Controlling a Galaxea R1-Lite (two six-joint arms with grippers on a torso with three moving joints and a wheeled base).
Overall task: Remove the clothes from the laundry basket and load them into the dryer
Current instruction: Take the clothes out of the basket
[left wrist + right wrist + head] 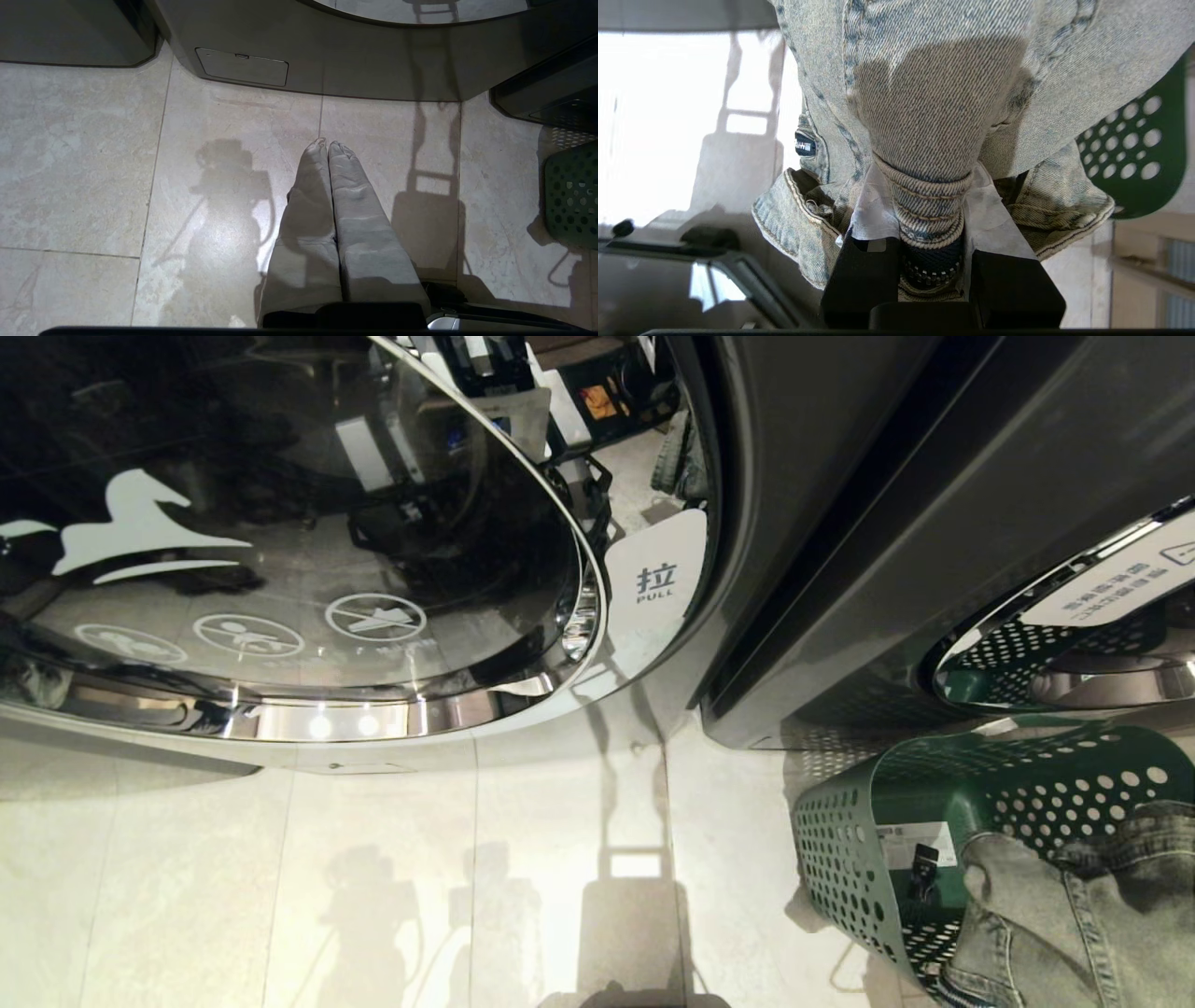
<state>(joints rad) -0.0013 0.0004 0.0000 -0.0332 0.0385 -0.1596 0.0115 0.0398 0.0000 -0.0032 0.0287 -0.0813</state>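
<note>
- Your right pincer [930,219] pinches a fold of the denim garment [934,98]; in the head view the garment [1074,915] hangs at five o'clock, over the green laundry basket [840,859].
- Your left pincer [329,145] is pressed together, empty, above the tiled floor [93,163].
- Another machine's closed door [1055,663] lies at three o'clock; a glass door [299,523] fills ten o'clock.

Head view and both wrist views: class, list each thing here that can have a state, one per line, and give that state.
Faded blue denim garment: gripped, hanging bunched over the basket.
Right gripper: shut on the denim garment.
Left gripper: shut, holding nothing, above the floor tiles.
Green perforated plastic laundry basket: on the floor, denim over its opening.
Round glass dryer door: closed.
Dryer drum opening: covered.
</note>
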